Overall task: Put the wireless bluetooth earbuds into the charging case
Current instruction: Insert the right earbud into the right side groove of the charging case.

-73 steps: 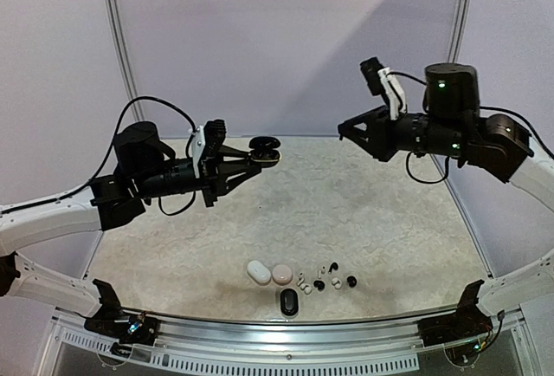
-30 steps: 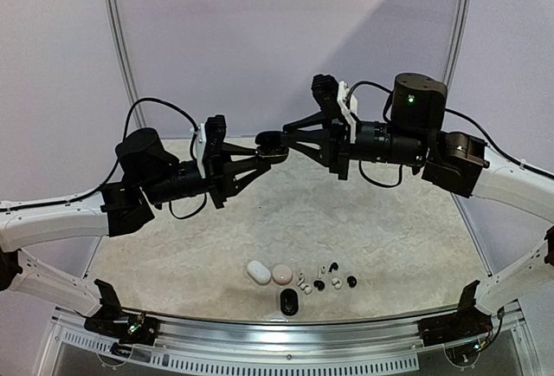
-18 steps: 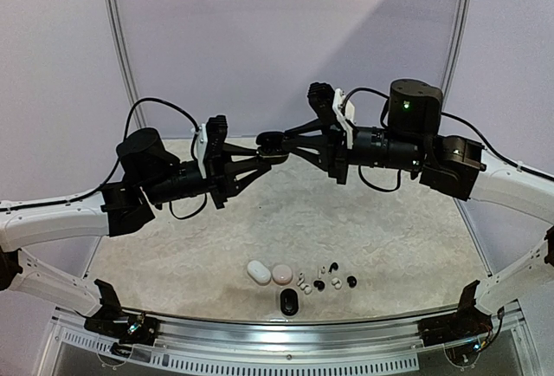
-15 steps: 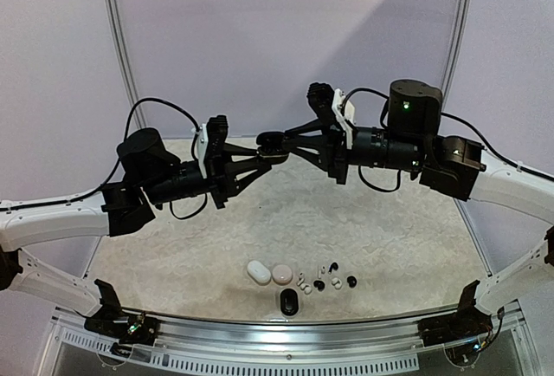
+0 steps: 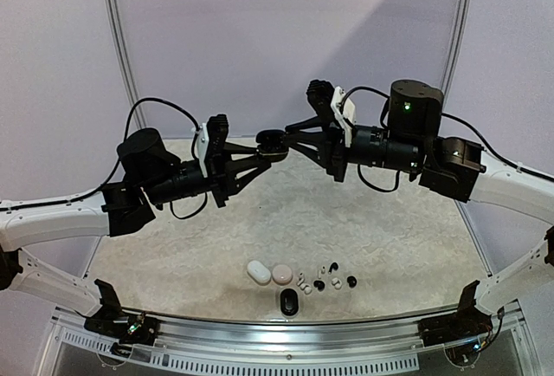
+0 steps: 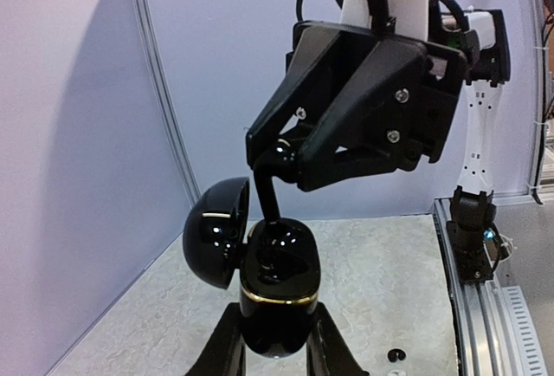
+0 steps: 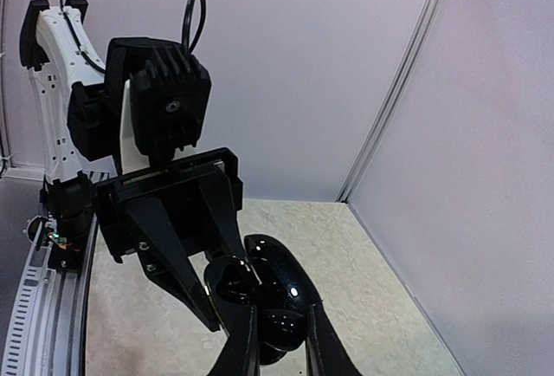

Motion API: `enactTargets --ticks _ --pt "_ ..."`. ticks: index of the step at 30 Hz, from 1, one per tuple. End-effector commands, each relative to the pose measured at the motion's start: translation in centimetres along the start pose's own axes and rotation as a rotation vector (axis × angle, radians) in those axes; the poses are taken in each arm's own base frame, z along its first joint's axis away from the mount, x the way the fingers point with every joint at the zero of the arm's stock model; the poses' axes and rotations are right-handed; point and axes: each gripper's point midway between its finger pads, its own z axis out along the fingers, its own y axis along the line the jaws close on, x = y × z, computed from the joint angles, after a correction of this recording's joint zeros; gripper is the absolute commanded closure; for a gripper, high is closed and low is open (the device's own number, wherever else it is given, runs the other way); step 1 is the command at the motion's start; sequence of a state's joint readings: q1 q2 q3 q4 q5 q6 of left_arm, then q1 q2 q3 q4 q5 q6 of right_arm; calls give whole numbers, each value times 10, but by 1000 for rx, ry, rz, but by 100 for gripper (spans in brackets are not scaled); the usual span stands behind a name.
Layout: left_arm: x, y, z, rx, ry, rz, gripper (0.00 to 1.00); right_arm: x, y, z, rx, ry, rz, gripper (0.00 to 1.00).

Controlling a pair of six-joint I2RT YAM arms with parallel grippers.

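In the air above the table's far middle, my left gripper (image 5: pixel 257 158) is shut on a glossy black charging case (image 5: pixel 269 145) with a gold band (image 6: pixel 279 298), held upright with its lid (image 6: pixel 216 233) swung open to the back. My right gripper (image 5: pixel 283 140) comes in from the right, shut on a glossy black earbud (image 7: pixel 282 331), with its fingertips (image 6: pixel 267 187) at the case's open mouth. Whether the bud touches a socket I cannot tell. Several more earbuds, white (image 5: pixel 305 288) and black (image 5: pixel 351 282), lie at the table's near edge.
Near the front edge lie a white case (image 5: pixel 258 272), a pink case (image 5: pixel 282 274) and a black case (image 5: pixel 289 304). The metal front rail (image 5: pixel 346 337) runs below them. Purple walls stand close behind and on both sides.
The right arm has swung in from the right and brought its fingertips to the open case. Over the last second it has only crept slightly left. The left arm holds still.
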State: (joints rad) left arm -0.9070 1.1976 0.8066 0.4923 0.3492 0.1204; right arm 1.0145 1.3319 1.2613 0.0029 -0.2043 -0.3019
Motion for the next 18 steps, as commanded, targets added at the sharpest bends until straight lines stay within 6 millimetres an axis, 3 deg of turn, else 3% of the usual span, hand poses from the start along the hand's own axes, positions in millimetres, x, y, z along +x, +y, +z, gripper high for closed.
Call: enactTargets --ticks 1,9,18 --pt "-16 -11 4 35 -50 19 100 15 -6 4 45 36 -9 100" --pt "-17 -13 6 33 -60 20 100 22 0 7 16 46 -11 100" --pt "-12 -5 7 -12 -39 -26 100 14 -1 0 19 30 2 100"
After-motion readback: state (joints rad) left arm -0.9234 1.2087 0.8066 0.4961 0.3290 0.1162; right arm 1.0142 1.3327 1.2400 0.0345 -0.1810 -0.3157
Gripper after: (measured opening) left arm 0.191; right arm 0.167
